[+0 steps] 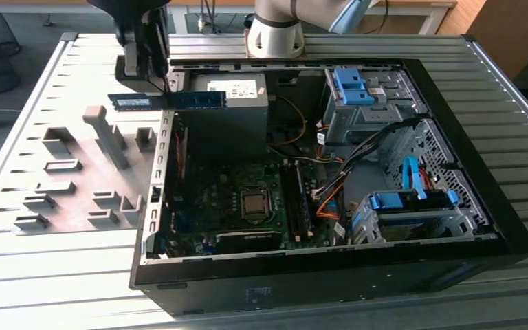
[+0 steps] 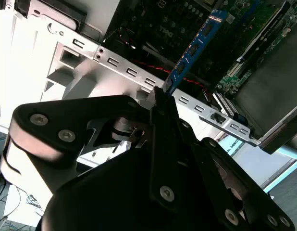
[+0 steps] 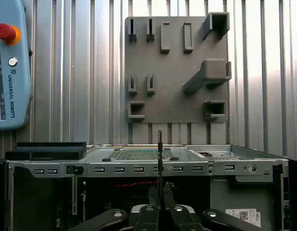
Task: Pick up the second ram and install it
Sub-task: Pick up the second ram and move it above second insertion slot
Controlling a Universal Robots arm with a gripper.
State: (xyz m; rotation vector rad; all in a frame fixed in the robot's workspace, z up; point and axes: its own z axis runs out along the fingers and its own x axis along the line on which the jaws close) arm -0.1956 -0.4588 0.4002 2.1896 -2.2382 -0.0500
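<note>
The fingers [image 2: 164, 113] are clamped on the memory stick [image 1: 168, 101] above the case [image 1: 511, 227] wall; it should probably be kept level and parallel to the sockets [image 1: 297, 203]; any twist risks jamming.

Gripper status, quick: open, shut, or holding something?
The gripper is shut on the memory stick, over the edge of the open computer case.

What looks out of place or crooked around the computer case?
Nothing stands out. The gripper holds the memory stick level by the open case's edge, and the grey tray beside it lies flat.
</note>
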